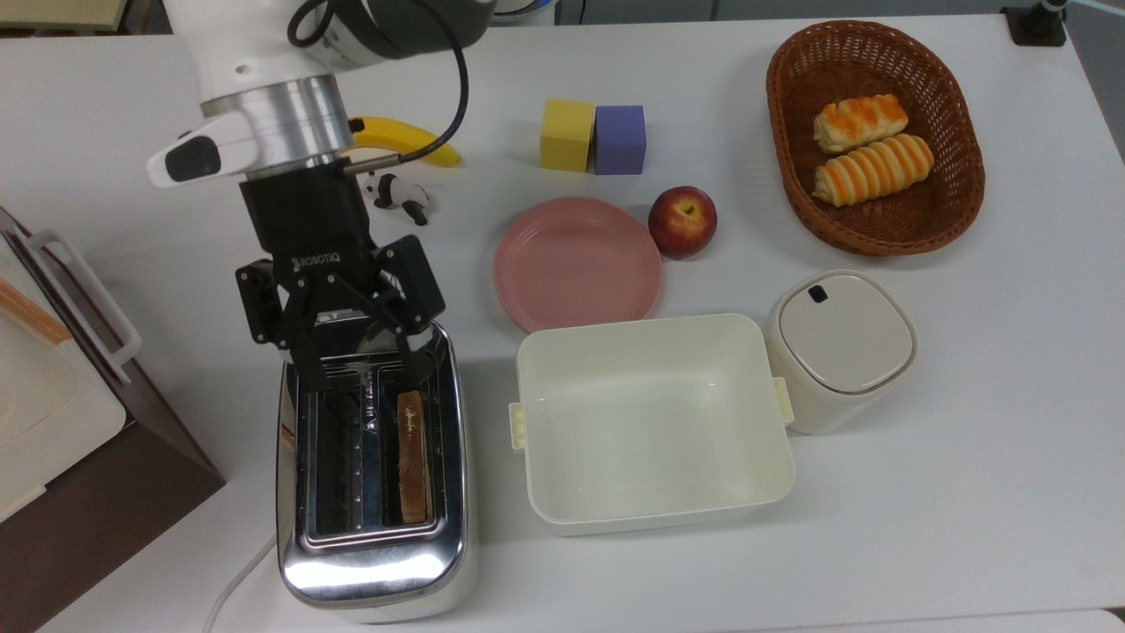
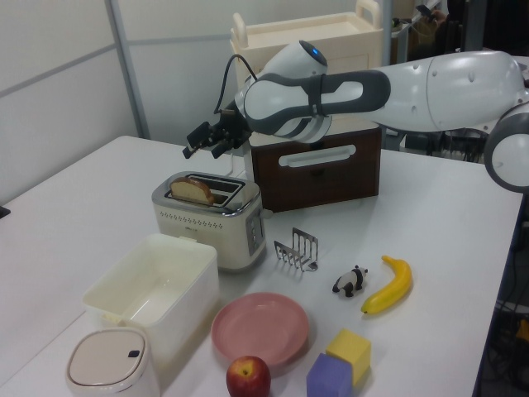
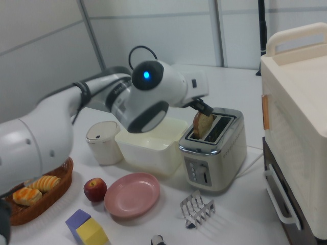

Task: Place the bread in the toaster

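Note:
The bread point(image 1: 411, 457) stands on edge in the toaster's slot on the top view's right, with its brown crust poking out. The left view has the bread point(image 2: 192, 190) sticking a little above the chrome toaster point(image 2: 211, 223), and the right view has the bread point(image 3: 203, 124) in the slot nearer the cream tub. My gripper point(image 1: 362, 369) hangs open over the far end of the toaster point(image 1: 373, 563), its fingers spread wide and holding nothing. In the left view the gripper point(image 2: 205, 141) is above and behind the bread, clear of it.
A cream tub point(image 1: 655, 519) stands right beside the toaster, with a lidded white container point(image 1: 839, 343) past it. Further back are a pink plate point(image 1: 576, 264), an apple point(image 1: 682, 220), two foam cubes point(image 1: 593, 136), a banana point(image 1: 413, 141), a toy panda point(image 1: 395, 195) and a basket point(image 1: 958, 202) of rolls. A brown cabinet point(image 1: 97, 492) sits at the top view's left.

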